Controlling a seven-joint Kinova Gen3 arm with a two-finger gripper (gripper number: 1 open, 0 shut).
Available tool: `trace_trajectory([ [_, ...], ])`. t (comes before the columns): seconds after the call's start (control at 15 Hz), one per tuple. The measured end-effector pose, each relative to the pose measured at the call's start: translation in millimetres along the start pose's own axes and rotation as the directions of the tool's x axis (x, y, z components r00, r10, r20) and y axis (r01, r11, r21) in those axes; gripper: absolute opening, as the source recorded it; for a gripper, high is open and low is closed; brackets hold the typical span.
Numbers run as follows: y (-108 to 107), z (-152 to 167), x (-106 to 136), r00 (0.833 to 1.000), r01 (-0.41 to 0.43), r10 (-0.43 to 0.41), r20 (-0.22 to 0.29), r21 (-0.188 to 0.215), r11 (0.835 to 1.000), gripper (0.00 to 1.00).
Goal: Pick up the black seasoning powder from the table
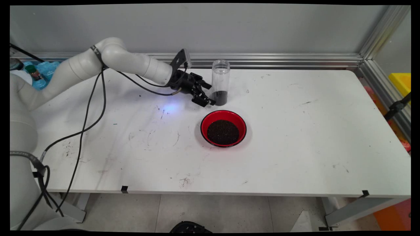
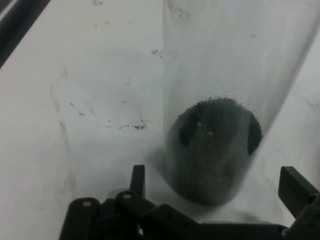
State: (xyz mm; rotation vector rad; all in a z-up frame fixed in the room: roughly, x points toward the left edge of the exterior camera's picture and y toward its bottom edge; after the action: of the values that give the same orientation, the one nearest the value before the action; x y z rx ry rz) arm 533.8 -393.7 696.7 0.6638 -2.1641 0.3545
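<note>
Reaching low across the table, I have my gripper spread wide, its two fingers apart on either side of the foot of a clear jar and holding nothing. In the hand view the jar stands directly ahead of me, between my fingers, and I cannot tell whether either one touches its wall yet. The jar is upright, open at the top, with a shallow layer of dark grains at its bottom. Below and slightly to the far side of my fingertips in the main view sits a red bowl, near but apart from the jar, with a mound of the same dark grains in it.

My worry is the jar: it is tall and narrow, and I sit low on it. In my judgement, a lopsided contact from one finger could push it over or skid it away, scattering the grains. A sweep of my wrist toward the bowl could also knock its rim.

Counted: one jar, one bowl, one gripper.
</note>
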Motion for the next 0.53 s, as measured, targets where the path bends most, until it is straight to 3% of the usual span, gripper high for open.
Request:
trace_trajectory([
  [0.53,-3.9,22.0,-3.3,1.0,-0.003,0.003,-0.012,-0.012,1.0,1.0],
])
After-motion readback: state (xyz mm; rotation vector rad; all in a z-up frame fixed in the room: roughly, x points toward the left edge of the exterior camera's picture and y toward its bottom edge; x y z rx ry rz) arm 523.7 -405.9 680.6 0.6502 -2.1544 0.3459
